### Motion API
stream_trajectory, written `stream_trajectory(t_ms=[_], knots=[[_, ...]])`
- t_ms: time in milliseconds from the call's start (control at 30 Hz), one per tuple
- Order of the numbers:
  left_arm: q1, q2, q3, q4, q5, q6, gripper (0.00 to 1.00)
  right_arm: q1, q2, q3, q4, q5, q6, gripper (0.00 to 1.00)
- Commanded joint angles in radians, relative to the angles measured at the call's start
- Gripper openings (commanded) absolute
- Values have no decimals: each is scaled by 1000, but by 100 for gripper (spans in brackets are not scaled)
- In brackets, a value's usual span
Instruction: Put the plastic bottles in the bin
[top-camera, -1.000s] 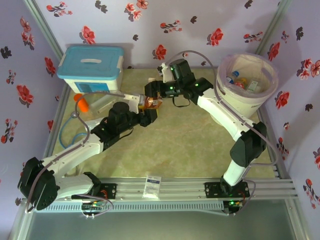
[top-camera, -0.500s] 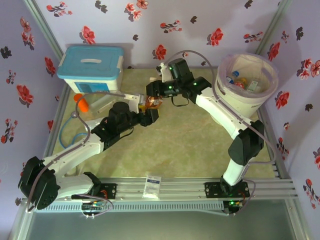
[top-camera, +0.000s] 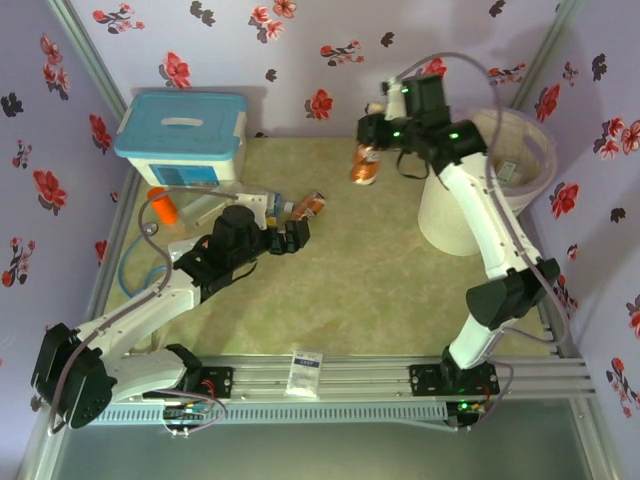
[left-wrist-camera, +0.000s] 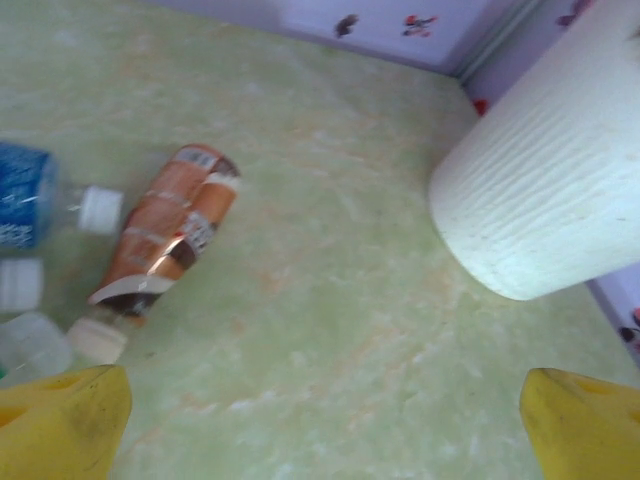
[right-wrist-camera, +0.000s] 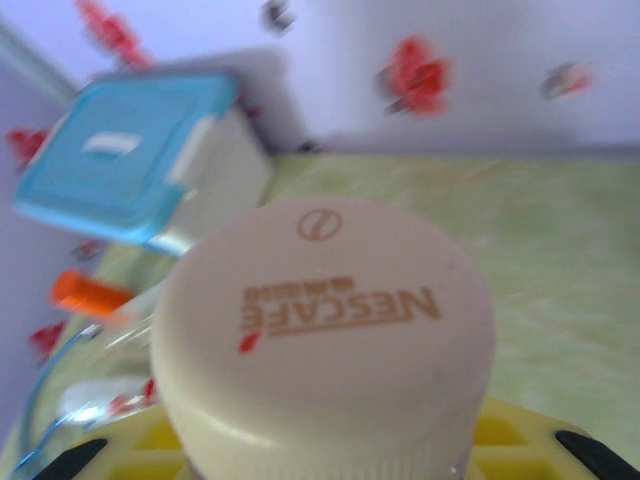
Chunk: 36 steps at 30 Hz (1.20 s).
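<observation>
now the right pincer (top-camera: 372, 150) is clamped on an amber bottle (top-camera: 366, 168), cap facing its wrist, just left of the bin (top-camera: 445, 215), so the carry goes rightward over the rim, while the left pincer (top-camera: 295, 232), spread wide, sits nearest the brown-labelled bottle (top-camera: 312, 205) lying on the surface

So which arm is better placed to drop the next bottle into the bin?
Right. The right claw is shut on a brown bottle held up beside the bin. The left claw is open and empty, well above the table near a lying bottle.
</observation>
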<state>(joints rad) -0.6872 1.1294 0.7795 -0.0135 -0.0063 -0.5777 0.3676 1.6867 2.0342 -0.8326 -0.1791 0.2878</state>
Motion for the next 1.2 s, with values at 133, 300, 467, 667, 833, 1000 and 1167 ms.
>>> stream_trajectory(t_ms=[133, 300, 467, 667, 833, 1000, 1167], knots=[[37, -14, 0, -146, -83, -57, 100, -239, -152, 41, -38, 94, -39, 30], [47, -23, -20, -143, -85, -62, 100, -377, -251, -50, 23, 216, -48, 30], [69, -29, -25, -163, -88, -79, 100, -493, -266, -111, 31, 217, -58, 29], [129, -24, -11, -305, -161, -180, 100, -528, -222, -187, 63, 284, -92, 28], [145, -27, 27, -453, -201, -125, 100, -530, -169, -240, 69, 318, -112, 27], [144, -54, 64, -558, -273, -51, 100, -529, -120, -288, 43, 332, -128, 30], [147, -74, 69, -585, -311, -16, 100, -530, -55, -303, -2, 306, -134, 33]])
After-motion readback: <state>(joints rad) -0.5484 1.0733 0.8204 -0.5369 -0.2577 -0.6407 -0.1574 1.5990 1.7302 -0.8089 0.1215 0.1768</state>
